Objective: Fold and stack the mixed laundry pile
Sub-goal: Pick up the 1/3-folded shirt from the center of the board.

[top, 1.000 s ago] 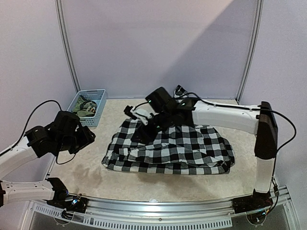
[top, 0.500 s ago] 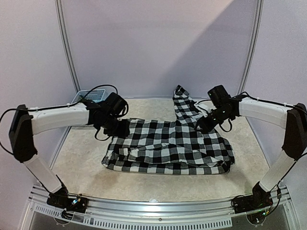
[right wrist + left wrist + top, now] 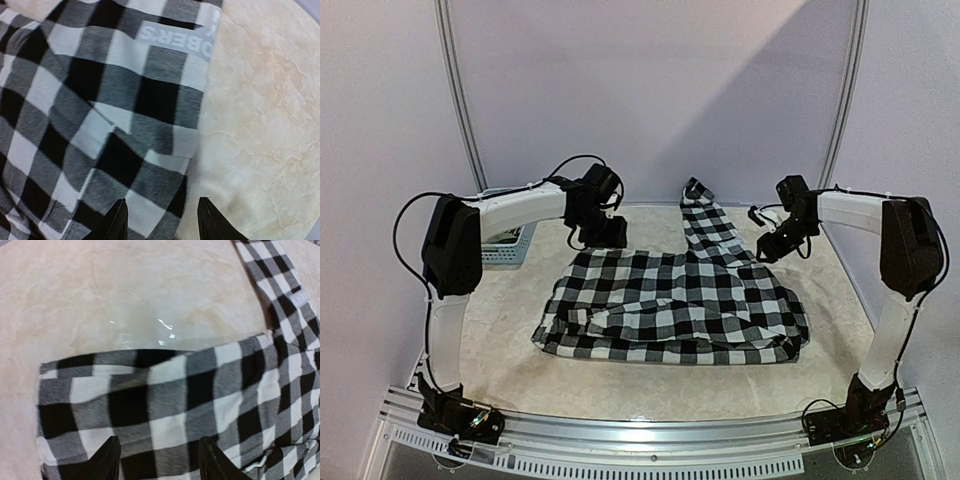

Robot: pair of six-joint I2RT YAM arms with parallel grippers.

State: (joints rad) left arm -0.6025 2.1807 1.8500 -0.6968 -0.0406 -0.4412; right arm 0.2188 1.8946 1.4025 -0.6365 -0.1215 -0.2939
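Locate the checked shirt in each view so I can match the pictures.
Top external: checked shirt spread across the middle, one strip running up toward the rear.
Left wrist: fills the lower half and right edge.
Right wrist: covers the left two thirds, label at top.
Shared landmark: the pale marbled tabletop bordering the shirt.

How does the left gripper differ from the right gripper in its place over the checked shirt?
The left gripper is near the far left corner of the checked shirt; the right gripper is at its far right edge. Both left fingers are over cloth; of the right fingers, one is over cloth and the other over the bare table. Shared: both stand open and hold nothing.
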